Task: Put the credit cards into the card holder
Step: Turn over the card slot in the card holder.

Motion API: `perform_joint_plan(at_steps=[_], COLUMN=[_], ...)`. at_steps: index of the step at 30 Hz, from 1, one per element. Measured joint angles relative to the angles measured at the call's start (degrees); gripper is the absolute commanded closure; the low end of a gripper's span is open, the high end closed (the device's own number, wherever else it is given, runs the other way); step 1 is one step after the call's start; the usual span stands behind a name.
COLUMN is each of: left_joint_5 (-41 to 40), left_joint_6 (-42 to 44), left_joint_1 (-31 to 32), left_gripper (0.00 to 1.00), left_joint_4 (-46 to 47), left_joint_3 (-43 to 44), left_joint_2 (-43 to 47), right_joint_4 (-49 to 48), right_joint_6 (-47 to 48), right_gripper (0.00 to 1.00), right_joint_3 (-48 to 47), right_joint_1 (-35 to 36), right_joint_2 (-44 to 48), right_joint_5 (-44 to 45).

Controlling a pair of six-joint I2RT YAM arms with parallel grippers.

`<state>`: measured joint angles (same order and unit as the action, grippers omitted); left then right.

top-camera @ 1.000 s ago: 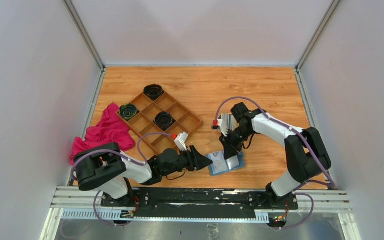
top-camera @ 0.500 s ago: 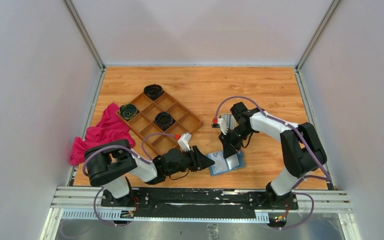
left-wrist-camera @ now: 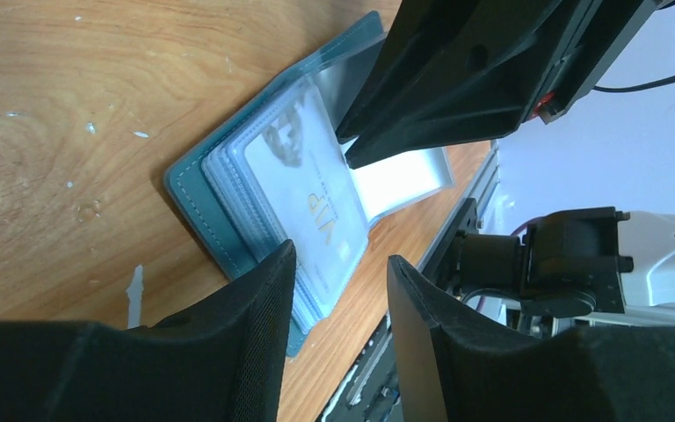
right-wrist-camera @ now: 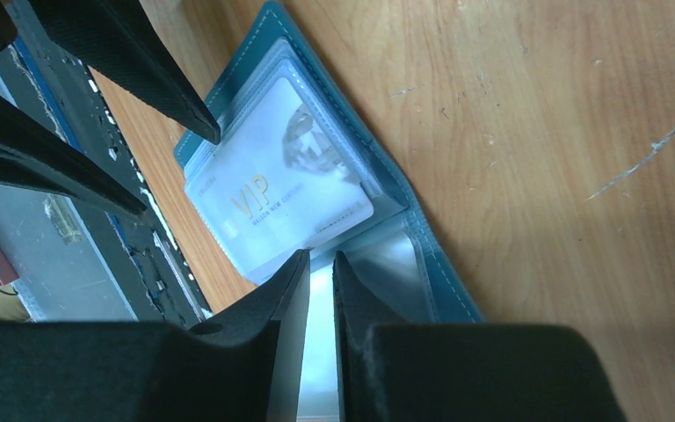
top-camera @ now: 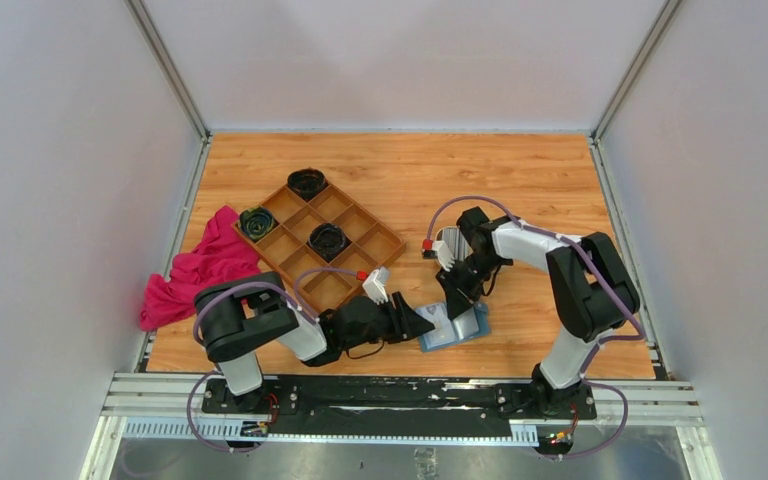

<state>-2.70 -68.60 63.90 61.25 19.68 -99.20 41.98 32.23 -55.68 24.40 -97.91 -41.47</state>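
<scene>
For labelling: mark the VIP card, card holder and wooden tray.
VIP card [right-wrist-camera: 281, 185]: right wrist view, card face.
card holder [left-wrist-camera: 195, 198]: left wrist view, teal outer edge.
wooden tray [top-camera: 365, 232]: top view, empty compartment.

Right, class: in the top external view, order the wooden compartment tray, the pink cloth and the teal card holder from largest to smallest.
1. wooden compartment tray
2. pink cloth
3. teal card holder, clearly smallest

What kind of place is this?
Probably a robot lab booth: plain white walls box in a wooden table, and two robot arms are bolted to a metal rail at its edge.
</scene>
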Motion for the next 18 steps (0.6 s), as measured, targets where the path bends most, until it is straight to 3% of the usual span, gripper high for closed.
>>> perform_joint_plan(at_steps=[18], left_joint_5=[-0.5], left_joint_6=[-0.4], left_joint_1=[0.3], left_gripper=[0.49], left_joint_4=[-1.4], left_joint_3=[0.0], left_joint_2=[0.4], right_joint_4=[0.2], right_joint_6=[-1.7], right_gripper=[0.81], right_joint_3=[-0.7], right_joint_1=[0.0], right_joint_2=[-2.4], right_joint_5=[1.4])
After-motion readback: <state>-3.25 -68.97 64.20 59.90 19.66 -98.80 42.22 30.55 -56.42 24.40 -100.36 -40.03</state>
